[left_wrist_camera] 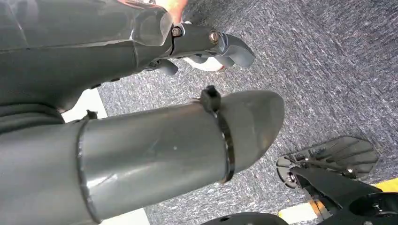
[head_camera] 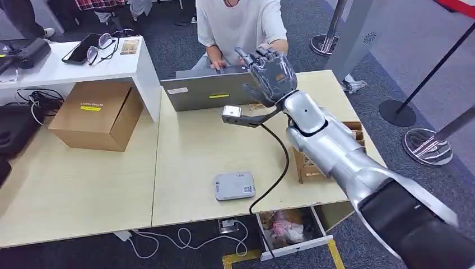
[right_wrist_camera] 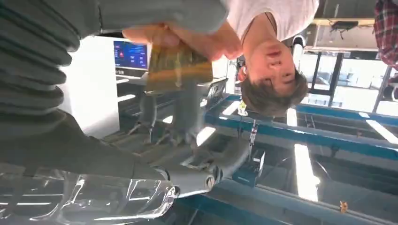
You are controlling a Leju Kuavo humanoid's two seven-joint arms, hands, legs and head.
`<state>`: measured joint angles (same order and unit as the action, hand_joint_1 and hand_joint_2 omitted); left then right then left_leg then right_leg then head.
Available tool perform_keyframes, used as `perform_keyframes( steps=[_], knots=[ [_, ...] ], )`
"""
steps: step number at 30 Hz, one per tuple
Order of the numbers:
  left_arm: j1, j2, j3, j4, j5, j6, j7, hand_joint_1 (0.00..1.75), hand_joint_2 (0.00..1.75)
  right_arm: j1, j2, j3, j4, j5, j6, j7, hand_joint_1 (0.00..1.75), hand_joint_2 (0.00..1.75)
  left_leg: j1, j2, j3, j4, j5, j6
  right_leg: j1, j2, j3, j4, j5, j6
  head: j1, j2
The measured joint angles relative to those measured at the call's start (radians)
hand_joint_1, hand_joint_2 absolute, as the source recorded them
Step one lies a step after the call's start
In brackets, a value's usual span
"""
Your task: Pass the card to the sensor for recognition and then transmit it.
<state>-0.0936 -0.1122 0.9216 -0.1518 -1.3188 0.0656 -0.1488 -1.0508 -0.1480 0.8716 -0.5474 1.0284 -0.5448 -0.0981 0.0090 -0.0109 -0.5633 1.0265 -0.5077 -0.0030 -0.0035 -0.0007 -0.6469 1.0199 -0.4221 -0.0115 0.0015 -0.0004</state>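
Card going up at the far edge of the table, sensor lying flat near the front.

The card (right_wrist_camera: 178, 70), a yellowish-gold rectangle, is showing blurred in the right wrist view, sitting between the right hand's (head_camera: 273, 73) fingers and a person's hand (right_wrist_camera: 187, 37) that is touching its edge. The sensor (head_camera: 234, 185), a flat light-grey box with rounded corners and a small label, is lying on the pale wooden table (head_camera: 185, 151), well apart from the card.

Pale wooden tables (head_camera: 78, 185) on grey-blue carpet (head_camera: 347, 33), white shelf (head_camera: 84, 67).
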Motion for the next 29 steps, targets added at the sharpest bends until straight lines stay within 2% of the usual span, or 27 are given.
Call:
perform_keyframes(
  steps=[6, 15, 18, 27, 29],
  knots=[
    [0.002, -0.002, 0.0, 0.0, 0.002, 0.008, -0.001, 0.0, 0.0, 0.029, -0.005, -0.055, -0.059, -0.035, -0.034, -0.032, 0.0, 0.0, 0.0, 0.0, 0.0, 0.0, 0.0, 0.0, 0.0, 0.001, -0.001, 0.0, 0.0, 0.0, 0.0, 0.0],
    [0.001, -0.004, 0.0, 0.0, 0.0, 0.01, 0.002, 0.0, 0.0, 0.102, -0.047, -0.134, -0.209, -0.072, -0.036, -0.049, 0.0, 0.0, -0.001, 0.0, 0.0, 0.0, 0.0, 0.0, 0.0, 0.001, -0.001, 0.0, 0.0, 0.0, 0.0, 0.0],
    [0.002, -0.004, 0.0, 0.0, 0.006, 0.014, 0.002, 0.0, 0.0, 0.152, -0.063, -0.173, -0.299, -0.153, -0.024, -0.078, 0.0, 0.0, -0.001, 0.0, 0.0, 0.0, 0.0, 0.0, 0.0, 0.001, -0.001, 0.0, 0.0, 0.0, 0.0, 0.0],
    [0.002, -0.004, 0.0, 0.0, 0.008, 0.017, 0.002, 0.0, 0.0, 0.204, -0.088, -0.215, -0.41, -0.169, -0.018, -0.087, 0.0, 0.0, -0.001, 0.001, 0.0, 0.0, 0.0, 0.0, 0.0, 0.002, -0.001, 0.0, 0.0, 0.0, 0.0, 0.0],
    [0.002, -0.004, 0.0, 0.0, 0.012, 0.018, 0.0, 0.0, 0.0, 0.221, -0.09, -0.228, -0.435, -0.245, 0.024, -0.115, 0.0, 0.0, -0.001, 0.001, 0.001, 0.0, 0.0, 0.0, 0.001, 0.002, -0.001, 0.0, 0.0, 0.0, 0.0, 0.0]
  ],
)
